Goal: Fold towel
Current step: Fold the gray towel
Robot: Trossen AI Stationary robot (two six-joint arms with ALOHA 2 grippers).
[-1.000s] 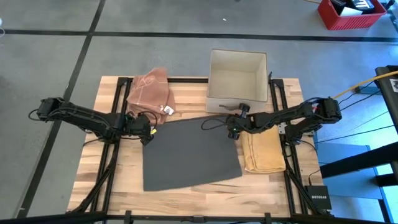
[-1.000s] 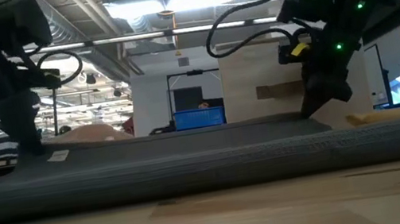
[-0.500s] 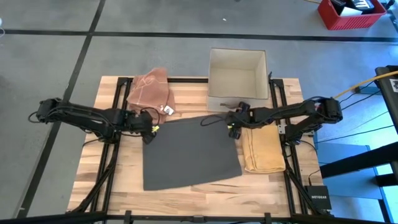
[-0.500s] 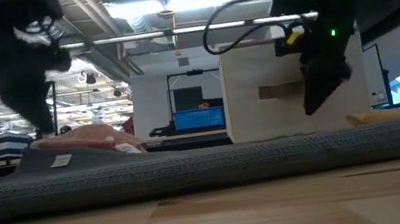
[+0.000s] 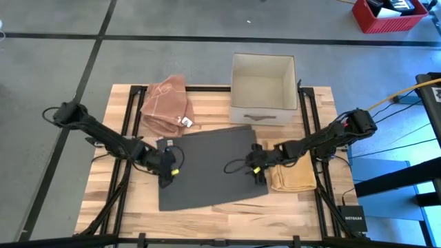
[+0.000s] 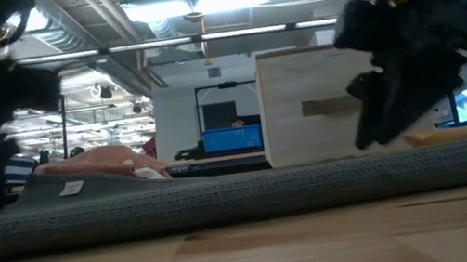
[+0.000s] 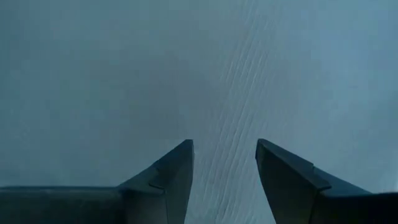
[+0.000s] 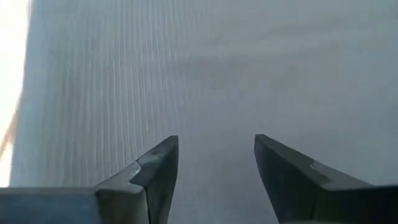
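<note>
Towel [image 5: 210, 165], dark ribbed rectangle, lies flat beneath spread left pincer [image 5: 167, 172] and spread right pincer [image 5: 256, 171].

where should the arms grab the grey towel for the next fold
Probably the two near corners of the grey towel, one per arm. It lies flat on the table, so each gripper should come from above and pinch a thin edge. The left gripper and right gripper, both open, already hover over its left and right sides. The yellow cloth crowds the right edge.
</note>
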